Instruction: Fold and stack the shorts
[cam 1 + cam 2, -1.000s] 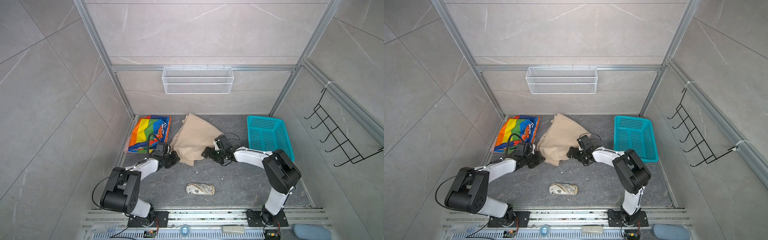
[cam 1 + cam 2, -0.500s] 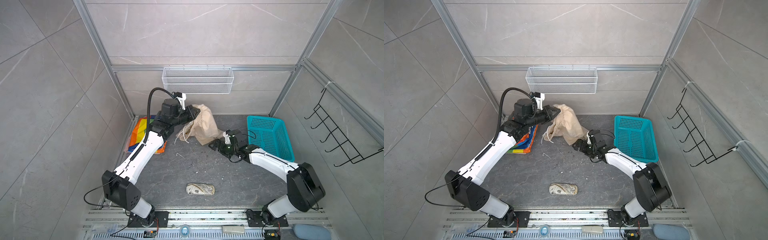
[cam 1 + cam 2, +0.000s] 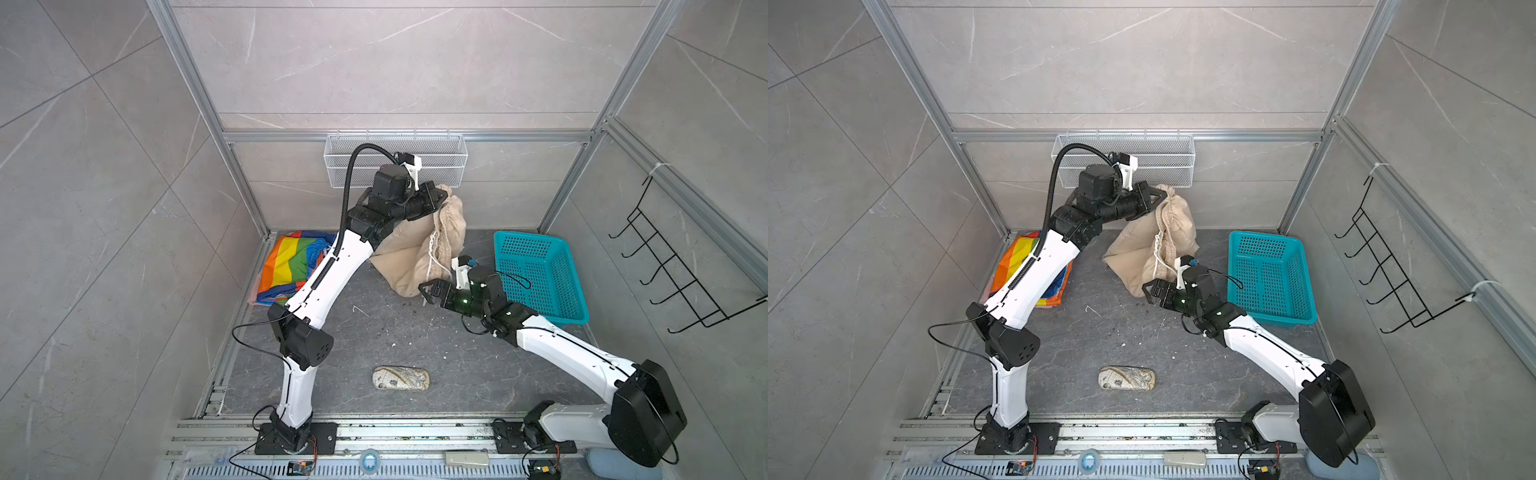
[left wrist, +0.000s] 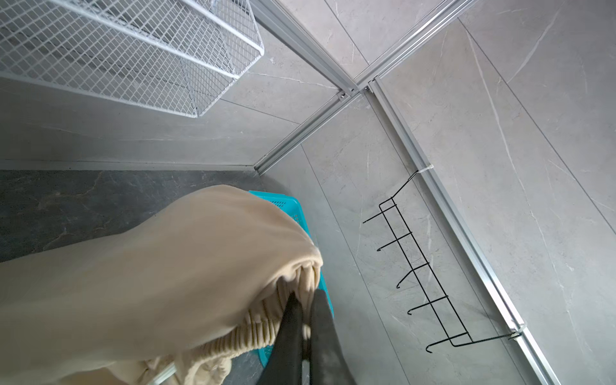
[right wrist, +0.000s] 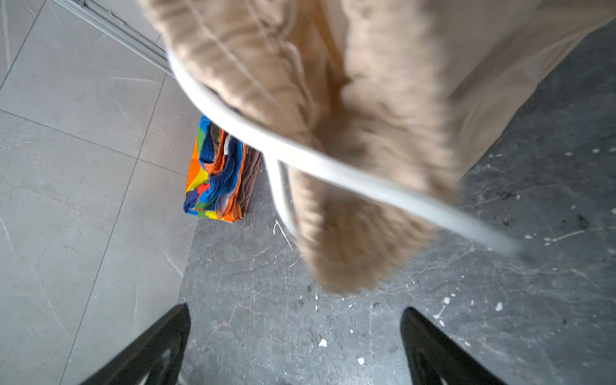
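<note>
Teal basket (image 3: 540,282), patterned pouch (image 3: 401,379), white wire shelf (image 3: 444,166), black hook rack (image 3: 675,276)

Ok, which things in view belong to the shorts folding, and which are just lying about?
Job: beige drawstring shorts, hanging from the shut left gripper; rainbow-striped shorts; brownish folded cloth under them, likely more shorts.
Lying about: teal perforated basket; patterned pouch; white wire shelf; black hook rack.

Three shorts: one beige pair (image 3: 399,257), one rainbow-striped pair (image 3: 291,262), one brownish-pink pair (image 5: 248,180). One teal basket (image 3: 540,270), one patterned pouch (image 3: 401,378), one white wire basket (image 3: 440,158), one black hook rack (image 3: 667,270).
</note>
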Controlling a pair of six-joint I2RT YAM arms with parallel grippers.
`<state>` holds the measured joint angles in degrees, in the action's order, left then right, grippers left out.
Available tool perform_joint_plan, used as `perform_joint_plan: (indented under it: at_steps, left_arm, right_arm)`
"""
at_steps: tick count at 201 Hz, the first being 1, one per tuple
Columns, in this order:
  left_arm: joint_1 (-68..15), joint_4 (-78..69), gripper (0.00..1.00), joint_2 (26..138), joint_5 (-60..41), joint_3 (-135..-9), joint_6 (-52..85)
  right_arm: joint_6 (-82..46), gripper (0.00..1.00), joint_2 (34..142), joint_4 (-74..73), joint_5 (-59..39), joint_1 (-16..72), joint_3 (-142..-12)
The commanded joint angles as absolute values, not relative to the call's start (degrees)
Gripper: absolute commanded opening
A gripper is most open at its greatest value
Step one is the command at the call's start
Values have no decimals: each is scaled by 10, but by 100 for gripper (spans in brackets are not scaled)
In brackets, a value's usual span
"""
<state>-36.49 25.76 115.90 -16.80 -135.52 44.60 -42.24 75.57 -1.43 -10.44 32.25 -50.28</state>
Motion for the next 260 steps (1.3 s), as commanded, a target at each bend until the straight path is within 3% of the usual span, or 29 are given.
perform_joint_plan:
  at_steps: [1, 36, 75, 114, 157, 175, 197, 222, 260]
  left_arm:
    - [-359, 234, 0, 1144, -161, -1357, 453]
    - [-359, 230, 0, 1118, -164, -1326, 450]
    - [-352, 236, 0, 1074, -148, -1283, 425]
    - [-343, 216, 0, 1050, -149, -1239, 430]
    - [-342, 210, 0, 1054, -157, -1234, 439]
    - [-342, 213, 0, 1053, -157, -1231, 439]
    - [-342, 216, 0, 1049, -157, -1229, 437]
    - [-338, 213, 0, 1047, -166, -1230, 445]
    - [-337, 168, 0, 1042, -196, -1225, 486]
  right_arm:
    - [-409, 99, 788, -53, -73, 325, -526]
    - [-413, 95, 865, -20, 43, 321, -571]
    - [-416, 83, 875, -5, 60, 289, -570]
    - [-405, 81, 865, -12, 53, 260, -529]
    - [-413, 75, 907, -99, -26, 256, -521]
    - [-422, 63, 930, -116, -43, 257, -537]
    - [-407, 30, 933, -113, -40, 254, -558]
    - [-380, 3, 881, -39, -34, 212, -601]
    - [-328, 0, 836, 168, -29, 101, -805]
